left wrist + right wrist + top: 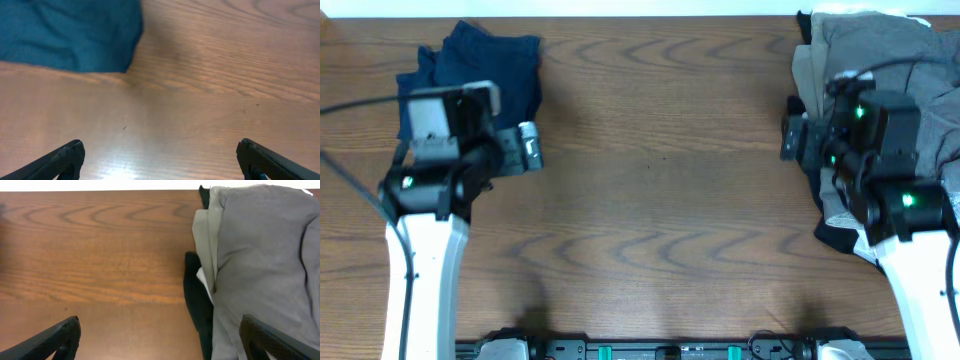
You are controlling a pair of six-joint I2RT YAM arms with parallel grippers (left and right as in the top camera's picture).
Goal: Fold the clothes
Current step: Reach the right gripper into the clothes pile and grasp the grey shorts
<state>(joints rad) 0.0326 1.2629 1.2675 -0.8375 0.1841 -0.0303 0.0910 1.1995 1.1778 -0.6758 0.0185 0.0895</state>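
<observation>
A navy garment [480, 65] lies crumpled at the far left of the table; its edge shows in the left wrist view [70, 35]. My left gripper [528, 145] [160, 150] is open and empty over bare wood just right of it. A pile of clothes sits at the far right, with grey shorts [880, 45] [265, 255] on top, khaki fabric [805, 70] [202, 235] at the left side and black fabric [840, 235] [195, 300] beneath. My right gripper [790, 125] [160, 330] is open and empty at the pile's left edge, one finger over the grey fabric.
The wooden table [660, 170] stretches between the two arms. Its far edge [100, 191] runs along the top of the right wrist view. A black rail [660, 350] with the arm bases lines the near edge.
</observation>
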